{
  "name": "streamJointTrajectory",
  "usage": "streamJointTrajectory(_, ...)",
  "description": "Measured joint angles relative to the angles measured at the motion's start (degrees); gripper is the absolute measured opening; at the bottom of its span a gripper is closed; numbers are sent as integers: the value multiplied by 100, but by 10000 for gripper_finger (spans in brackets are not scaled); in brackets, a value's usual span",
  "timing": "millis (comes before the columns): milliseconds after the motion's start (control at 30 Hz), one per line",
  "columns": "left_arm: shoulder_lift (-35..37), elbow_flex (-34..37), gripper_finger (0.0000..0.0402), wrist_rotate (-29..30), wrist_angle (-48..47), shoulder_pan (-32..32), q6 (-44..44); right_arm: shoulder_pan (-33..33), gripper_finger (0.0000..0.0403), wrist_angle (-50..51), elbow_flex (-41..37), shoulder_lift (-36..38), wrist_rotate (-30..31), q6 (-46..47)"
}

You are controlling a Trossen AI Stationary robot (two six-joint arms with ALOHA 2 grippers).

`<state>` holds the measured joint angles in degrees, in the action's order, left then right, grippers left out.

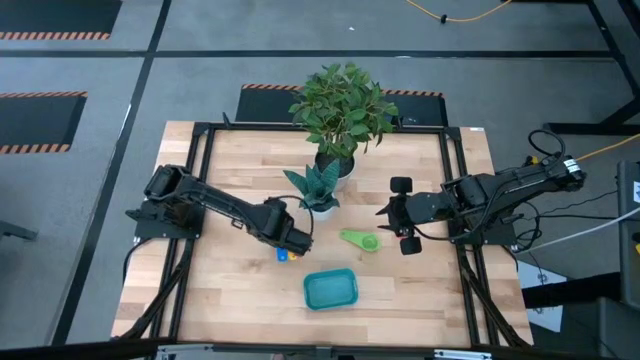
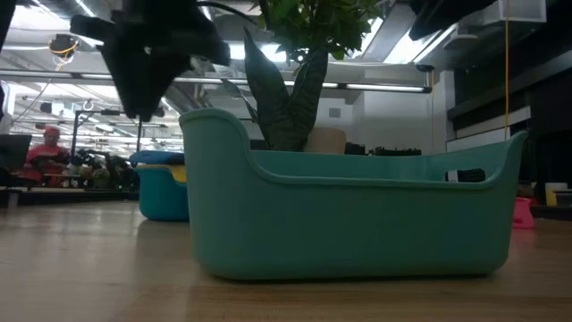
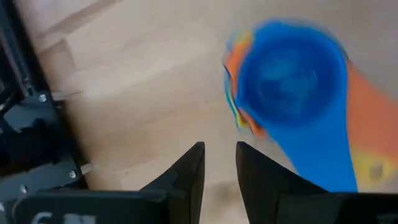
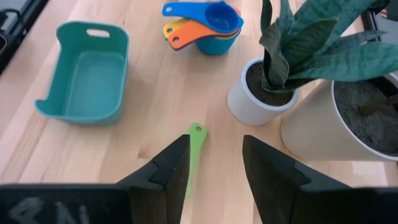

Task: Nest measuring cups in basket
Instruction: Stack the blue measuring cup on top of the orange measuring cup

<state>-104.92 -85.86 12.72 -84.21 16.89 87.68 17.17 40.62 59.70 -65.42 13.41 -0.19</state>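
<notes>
Grey floor (image 1: 200, 40) with hazard stripes (image 1: 40, 36), ceiling strip lights (image 2: 384, 87), wooden table (image 1: 420, 290)

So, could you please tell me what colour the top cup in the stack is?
The top cup is bright blue, clearest in the right wrist view.

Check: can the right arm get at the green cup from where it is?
Probably yes. The right gripper is open, the green cup lies on bare table just ahead of its fingers, and the plant pots stand off to one side.
</notes>
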Motion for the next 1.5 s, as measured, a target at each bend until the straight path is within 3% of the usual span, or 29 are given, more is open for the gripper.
streamJointTrajectory(133, 0, 0, 85, -171, 41, 367, -555, 0, 152, -325, 0, -138, -7, 10)
streamJointTrajectory(267, 0, 28, 85, -112, 179, 785, -531, 0, 152, -770, 0, -423, -8, 76)
streamJointTrajectory(600, -2, 745, 85, 45, 1613, 1356, -382, -13, 152, -1802, 0, -1671, -2, 144)
streamJointTrajectory(967, -7, 1599, 85, 52, 2721, 1280, -380, -23, 152, -3099, 2, -2836, 19, 68)
streamJointTrajectory(1367, -7, 1652, 85, 57, 2845, 1072, -382, -461, 152, -4413, 2, -3926, 42, -10)
streamJointTrajectory(1500, -7, 1652, 85, 53, 2927, 1004, -382, -554, 152, -4685, 2, -4174, -259, -8)
